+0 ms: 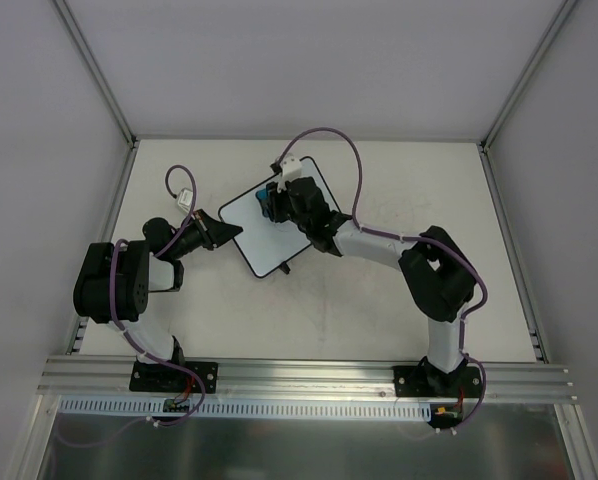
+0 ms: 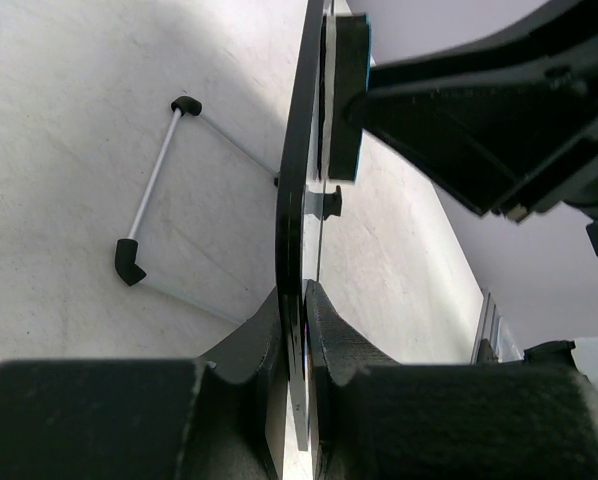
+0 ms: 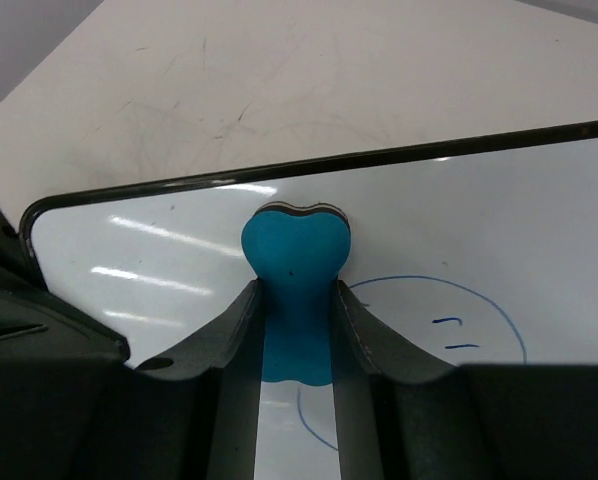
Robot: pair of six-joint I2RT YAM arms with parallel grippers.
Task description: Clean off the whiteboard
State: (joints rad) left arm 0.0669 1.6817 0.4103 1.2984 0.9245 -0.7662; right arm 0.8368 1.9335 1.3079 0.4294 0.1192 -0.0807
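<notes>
Two grippers share the work: the left gripper (image 1: 217,228) clamps the edge of the whiteboard (image 1: 257,238) at the middle of the table (image 1: 429,190), evidently to brace it against wiping force; the right gripper (image 1: 277,200) grasps the blue eraser (image 3: 297,250), pressed to the board beside the blue doodle (image 3: 447,322)

The whiteboard (image 1: 269,238) blocks the middle of the table (image 1: 379,180). The left gripper (image 1: 229,228) clamps its left corner, and the right gripper (image 1: 270,204) presses a blue eraser (image 3: 295,255) on its face. A wire stand (image 2: 157,190) juts out behind it. Bare tabletop lies between the arms and along the far edge. Walls (image 1: 39,150) close the sides.
</notes>
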